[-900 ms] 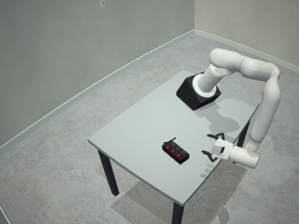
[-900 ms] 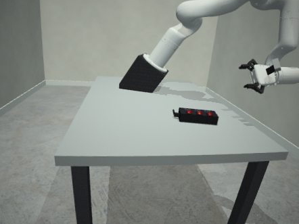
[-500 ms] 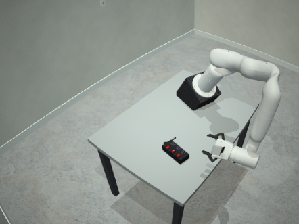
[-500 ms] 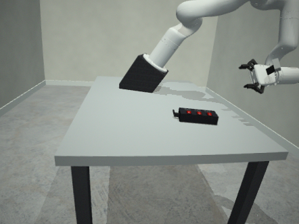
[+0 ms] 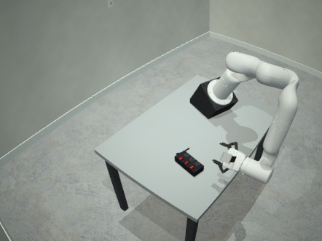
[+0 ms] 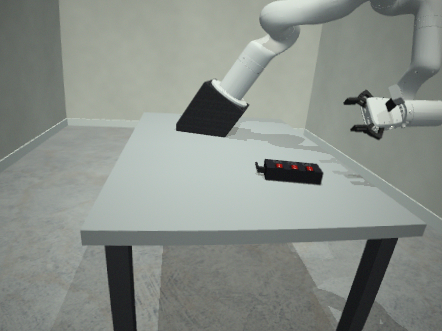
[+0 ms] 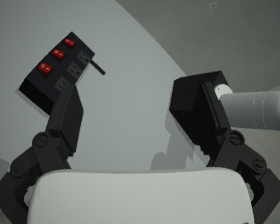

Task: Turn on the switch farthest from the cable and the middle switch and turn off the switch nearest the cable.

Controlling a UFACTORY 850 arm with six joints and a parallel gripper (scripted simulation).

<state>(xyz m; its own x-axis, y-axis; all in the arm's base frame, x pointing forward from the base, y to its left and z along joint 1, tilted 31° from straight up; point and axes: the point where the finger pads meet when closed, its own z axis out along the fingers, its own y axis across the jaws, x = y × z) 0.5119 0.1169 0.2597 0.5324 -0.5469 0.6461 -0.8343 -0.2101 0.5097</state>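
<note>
A black power strip [image 5: 189, 163] with three red switches lies flat and right way up on the grey table; it also shows in the exterior view [image 6: 292, 170] and at the upper left of the wrist view [image 7: 56, 72]. A short cable stub [image 5: 186, 151] sticks out of its far end. I cannot tell the position of each switch. My gripper [image 5: 224, 154] is open and empty. It hovers level above the table's right edge, to the right of the strip and apart from it, as the exterior view [image 6: 356, 114] shows.
The arm's black base block [image 5: 213, 99] stands at the far end of the table. The table's right edge lies below the gripper.
</note>
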